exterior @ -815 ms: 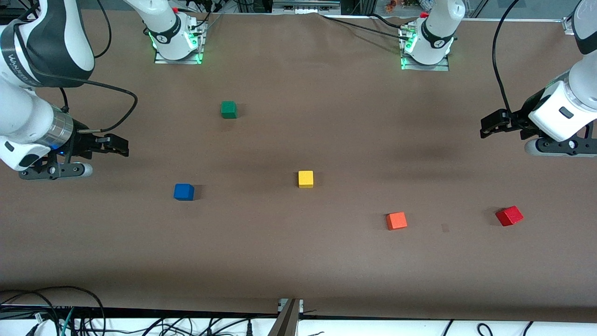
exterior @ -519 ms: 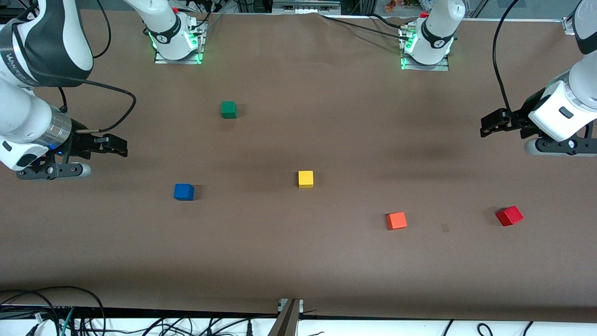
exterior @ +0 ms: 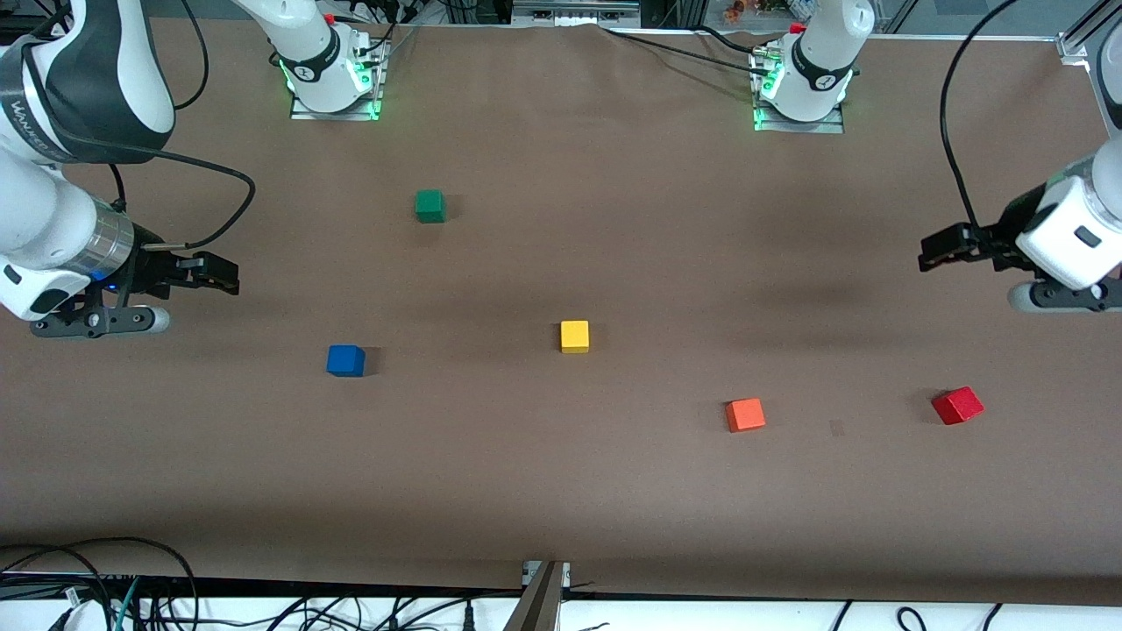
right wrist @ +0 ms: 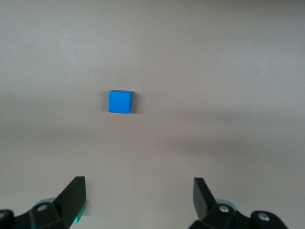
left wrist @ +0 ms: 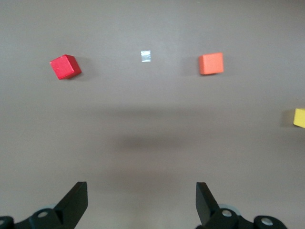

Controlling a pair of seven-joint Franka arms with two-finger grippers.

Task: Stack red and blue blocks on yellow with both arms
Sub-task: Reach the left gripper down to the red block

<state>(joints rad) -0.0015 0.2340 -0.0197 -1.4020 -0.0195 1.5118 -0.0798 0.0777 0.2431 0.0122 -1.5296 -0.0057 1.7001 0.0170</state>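
Note:
The yellow cube (exterior: 575, 336) sits on the brown table near its middle; its edge shows in the left wrist view (left wrist: 299, 118). The blue cube (exterior: 345, 360) lies toward the right arm's end and shows in the right wrist view (right wrist: 120, 101). The red cube (exterior: 957, 406) lies toward the left arm's end, turned at an angle, and shows in the left wrist view (left wrist: 65, 67). My left gripper (exterior: 936, 251) hangs open and empty above bare table, as its wrist view (left wrist: 141, 202) shows. My right gripper (exterior: 219, 273) hangs open and empty above bare table, as its wrist view (right wrist: 138, 198) shows.
An orange-red cube (exterior: 745, 414) lies between the yellow and red cubes, nearer the front camera. A green cube (exterior: 429, 206) lies closer to the arm bases. A small pale patch (exterior: 837, 428) marks the table between the orange-red and red cubes. Cables run along the table's front edge.
My left gripper has moved a little toward the left arm's end of the table and slightly lower in the front view. My right gripper has barely moved. The cubes stay put.

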